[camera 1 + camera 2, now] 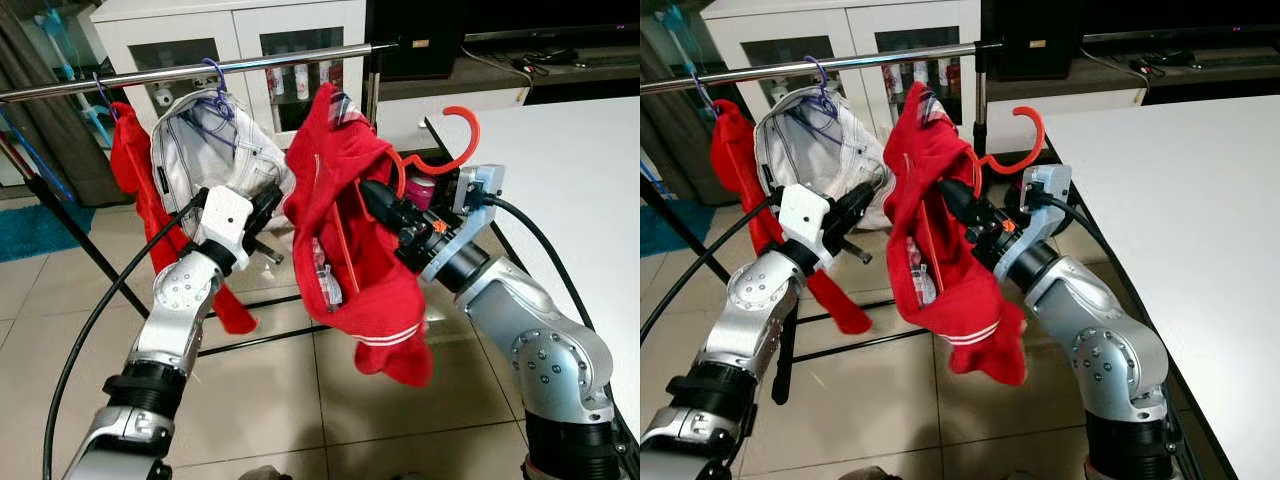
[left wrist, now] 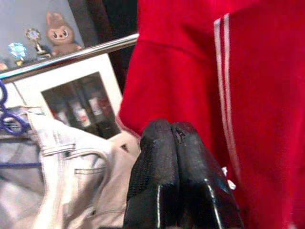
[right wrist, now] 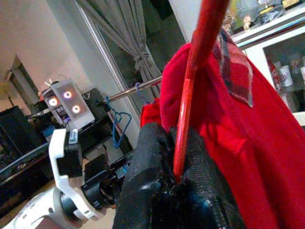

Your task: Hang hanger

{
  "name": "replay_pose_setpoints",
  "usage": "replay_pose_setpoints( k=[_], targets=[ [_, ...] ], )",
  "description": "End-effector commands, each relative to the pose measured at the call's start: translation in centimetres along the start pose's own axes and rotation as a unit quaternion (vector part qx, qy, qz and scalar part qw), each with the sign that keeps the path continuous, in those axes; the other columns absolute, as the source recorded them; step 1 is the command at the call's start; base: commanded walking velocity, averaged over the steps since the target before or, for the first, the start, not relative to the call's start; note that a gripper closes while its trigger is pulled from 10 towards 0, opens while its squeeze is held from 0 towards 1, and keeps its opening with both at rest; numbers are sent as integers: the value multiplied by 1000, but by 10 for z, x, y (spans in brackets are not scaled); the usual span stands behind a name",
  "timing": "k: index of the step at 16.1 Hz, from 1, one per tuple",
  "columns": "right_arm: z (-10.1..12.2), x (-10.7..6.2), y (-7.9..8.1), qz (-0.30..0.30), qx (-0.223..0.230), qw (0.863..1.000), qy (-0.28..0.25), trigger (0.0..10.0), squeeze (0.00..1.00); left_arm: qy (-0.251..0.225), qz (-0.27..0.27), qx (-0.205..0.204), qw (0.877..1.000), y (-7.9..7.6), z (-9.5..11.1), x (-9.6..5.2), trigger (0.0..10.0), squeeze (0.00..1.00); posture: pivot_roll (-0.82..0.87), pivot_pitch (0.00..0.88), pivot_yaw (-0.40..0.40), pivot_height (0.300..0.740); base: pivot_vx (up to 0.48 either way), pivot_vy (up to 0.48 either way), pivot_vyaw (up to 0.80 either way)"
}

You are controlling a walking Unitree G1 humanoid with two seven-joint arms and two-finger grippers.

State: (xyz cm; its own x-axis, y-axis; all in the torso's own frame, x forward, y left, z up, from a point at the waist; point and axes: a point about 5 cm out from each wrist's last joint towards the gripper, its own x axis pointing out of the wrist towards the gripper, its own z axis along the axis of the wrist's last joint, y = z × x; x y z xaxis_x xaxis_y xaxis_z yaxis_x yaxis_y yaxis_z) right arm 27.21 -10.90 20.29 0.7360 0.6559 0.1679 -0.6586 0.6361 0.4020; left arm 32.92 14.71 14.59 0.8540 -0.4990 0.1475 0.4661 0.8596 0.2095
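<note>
Desk [image 1: 580, 190]: the white desk is standing to the right of the rail and is carrying nothing that bears on the task.
Rail [image 1: 200, 70]: the horizontal metal rail is running across the upper part of the head views in front of a white cabinet [image 1: 250, 40]. It is serving as the landmark and as the destination for the hook.
Red garment [image 1: 350, 250]: it is draping over the orange hanger and drooping below the rail, right of the clothes already hung. Its weight is pulling the load down, which is why the grip sits close to the neck.
White garment [image 1: 210, 150]: it is hanging from the rail on a purple hanger [image 1: 215, 85], left of the red garment. A second red item [image 1: 135, 170] is hanging further left.
Right gripper [image 1: 385, 205]: the jaws are clamping the orange hanger's rod, as the right wrist view confirms. The wrist is angling the load up toward the rail.
Left gripper [image 1: 265, 215]: it is hovering below the rail between the white and red garments. The jaws are pressed together on nothing, probably to steady or part the cloth.
Orange hanger [image 1: 455, 150]: its hook is standing free, below and to the right of the rail's end, not yet over it. The hook opening probably needs turning toward the rail.
</note>
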Motion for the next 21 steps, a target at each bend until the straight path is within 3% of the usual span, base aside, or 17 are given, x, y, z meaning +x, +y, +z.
replay_pose_setpoints(
  k=[1,2,3,4,7,11,15,17,19,20,21],
  targets=[
    [10,1,8,22,-16,999,-25,10000,0,-8,0,-27,1000,2,3,-3,0,0,-72,0,89,740,0,0,0],
    [10,1,8,22,-16,999,-25,10000,0,-18,-5,-47,999,0,4,-4,0,0,-73,0,90,740,0,0,0],
    [10,0,8,20,-18,999,-24,10000,0,-69,-68,-112,989,-15,14,-10,10000,4,-80,0,91,740,0,0,0],
    [10,0,8,19,-20,999,-24,10000,0,-78,-85,-115,987,-18,16,-13,10000,1000,-80,0,90,740,0,0,0],
    [12,0,7,21,-26,999,-21,10000,0,-57,-156,-133,977,-32,14,-24,10000,1000,-84,0,86,740,0,0,0],
    [14,0,9,24,-29,999,-23,10000,0,-39,-174,-123,976,-27,12,-29,10000,1000,-82,0,87,740,0,0,0],
    [14,0,10,22,-29,999,-28,10000,0,-29,-196,-95,976,-28,13,-17,10000,1000,-88,0,102,740,0,0,0],
    [14,0,11,21,-29,999,-29,10000,0,-20,-165,-53,985,-22,11,-4,10000,1000,-94,0,109,740,0,0,0],
    [14,0,11,21,-29,999,-29,10000,0,-6,-148,-36,988,-18,7,5,10000,1000,-94,0,109,740,0,0,0],
    [14,0,11,22,-29,999,-30,10000,0,3,-134,-25,991,-16,3,12,10000,490,-96,0,111,740,0,0,0],
    [15,0,11,22,-29,999,-30,10000,0,5,-137,-29,990,-17,2,13,10000,251,-96,0,111,740,0,0,0]
  ],
)
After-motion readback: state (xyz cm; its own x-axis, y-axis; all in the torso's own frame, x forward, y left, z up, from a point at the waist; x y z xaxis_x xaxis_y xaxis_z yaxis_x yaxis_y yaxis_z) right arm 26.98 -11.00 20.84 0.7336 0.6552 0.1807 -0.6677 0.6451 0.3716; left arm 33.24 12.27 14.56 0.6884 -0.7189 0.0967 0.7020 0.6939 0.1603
